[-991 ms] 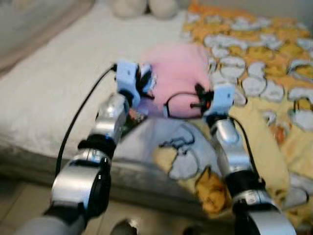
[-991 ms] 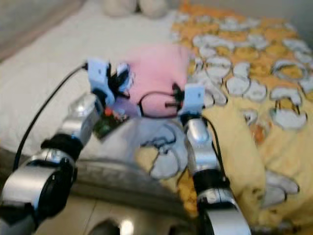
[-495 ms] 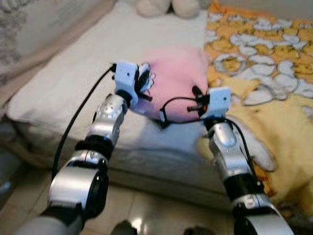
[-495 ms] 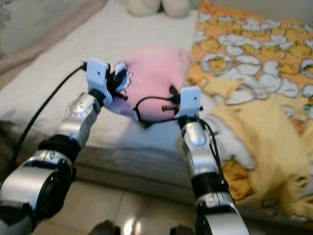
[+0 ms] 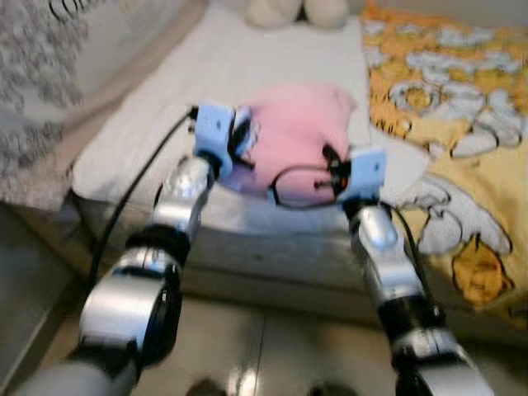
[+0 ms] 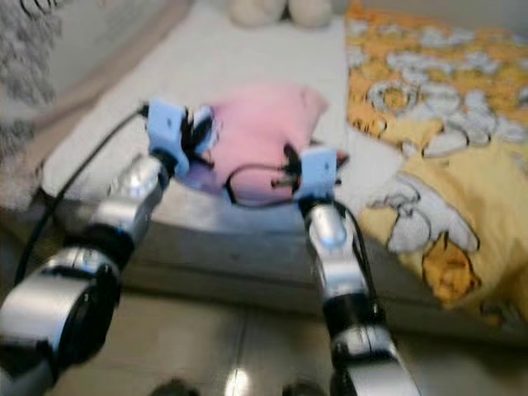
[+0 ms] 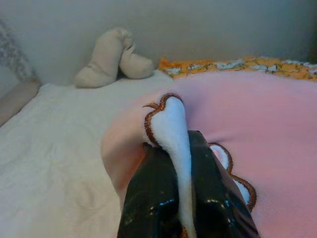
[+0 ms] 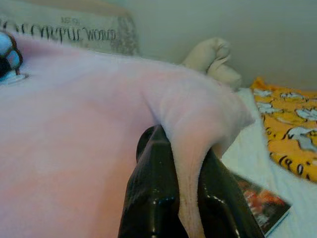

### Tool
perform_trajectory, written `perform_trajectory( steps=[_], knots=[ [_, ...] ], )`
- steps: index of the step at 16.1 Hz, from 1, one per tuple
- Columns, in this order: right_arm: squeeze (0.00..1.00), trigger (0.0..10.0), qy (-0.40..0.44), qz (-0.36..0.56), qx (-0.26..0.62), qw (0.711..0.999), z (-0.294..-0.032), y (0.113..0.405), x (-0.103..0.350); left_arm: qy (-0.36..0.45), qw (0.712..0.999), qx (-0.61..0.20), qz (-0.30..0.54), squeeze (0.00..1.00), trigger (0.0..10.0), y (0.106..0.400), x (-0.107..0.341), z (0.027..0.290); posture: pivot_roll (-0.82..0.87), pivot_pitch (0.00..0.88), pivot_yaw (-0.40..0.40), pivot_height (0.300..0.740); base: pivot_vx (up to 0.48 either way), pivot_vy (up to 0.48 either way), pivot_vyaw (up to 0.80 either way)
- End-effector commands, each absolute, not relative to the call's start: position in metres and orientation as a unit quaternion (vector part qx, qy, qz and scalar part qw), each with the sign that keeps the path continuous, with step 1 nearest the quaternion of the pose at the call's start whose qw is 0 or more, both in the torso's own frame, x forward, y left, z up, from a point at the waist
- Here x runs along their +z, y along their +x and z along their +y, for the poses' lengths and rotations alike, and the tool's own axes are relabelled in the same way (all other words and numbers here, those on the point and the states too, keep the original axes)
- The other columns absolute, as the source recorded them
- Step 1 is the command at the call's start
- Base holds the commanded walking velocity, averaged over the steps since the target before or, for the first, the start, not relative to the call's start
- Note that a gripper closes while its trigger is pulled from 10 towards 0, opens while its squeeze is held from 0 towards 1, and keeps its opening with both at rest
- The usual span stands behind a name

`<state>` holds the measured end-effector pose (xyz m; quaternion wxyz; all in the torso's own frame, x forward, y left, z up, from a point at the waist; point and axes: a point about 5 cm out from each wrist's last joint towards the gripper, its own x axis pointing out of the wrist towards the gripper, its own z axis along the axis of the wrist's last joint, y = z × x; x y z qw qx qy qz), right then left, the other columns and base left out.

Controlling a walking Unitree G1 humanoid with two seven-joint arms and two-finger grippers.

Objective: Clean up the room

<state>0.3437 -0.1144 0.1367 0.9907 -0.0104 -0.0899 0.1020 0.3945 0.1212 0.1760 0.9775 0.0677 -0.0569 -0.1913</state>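
A pink plush cushion (image 5: 297,136) with a white, brown-edged patch (image 7: 171,129) hangs between my two grippers over the near edge of the bed. My left gripper (image 5: 241,139) is shut on the cushion's left side, pinching the white patch between its black fingers (image 7: 156,198). On the cushion's right side my right gripper (image 5: 332,169) is shut on a pink corner (image 8: 190,148), the fabric squeezed between both fingers (image 8: 151,193).
The bed's white sheet (image 5: 239,58) stretches away from me, with a beige soft toy (image 7: 111,57) at its far end. A yellow-orange patterned blanket (image 5: 462,124) covers the right side. A small printed booklet (image 8: 260,203) lies on the sheet. A patterned pillow (image 8: 69,34) is at the left. Tiled floor (image 5: 264,338) lies below.
The camera has drawn back from the bed, so more floor and the bed's left corner show. Both grippers keep their hold on the pink cushion, now at the bed's near edge.
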Motion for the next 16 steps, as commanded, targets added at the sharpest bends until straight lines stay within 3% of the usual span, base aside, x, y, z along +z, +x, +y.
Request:
perform_trajectory(
  steps=[1,3,6,16],
  knots=[
    [0.00,10.0,-0.012,-0.094,0.057,0.994,-0.135,0.346,0.140,0.065,0.985,-0.138,-0.085,0.00,10.0,0.399,0.192,0.143,0.00,0.000,0.007,0.740,0.000,0.480,-0.79],
    [0.00,10.0,-0.007,-0.098,0.062,0.993,-0.133,0.345,0.140,0.071,0.986,-0.125,-0.087,0.00,10.0,0.399,0.192,0.145,0.00,0.000,0.008,0.740,0.000,0.478,-0.39],
    [0.00,10.0,-0.012,-0.097,0.064,0.993,-0.132,0.345,0.140,0.062,0.990,-0.096,-0.084,0.00,10.0,0.400,0.191,0.146,0.01,0.000,0.008,0.740,0.000,0.000,0.00],
    [0.00,10.0,-0.015,-0.090,0.074,0.993,-0.129,0.344,0.136,0.058,0.995,-0.045,-0.066,0.00,10.0,0.401,0.186,0.156,0.01,0.000,0.000,0.740,0.440,0.000,0.00]
  ],
)
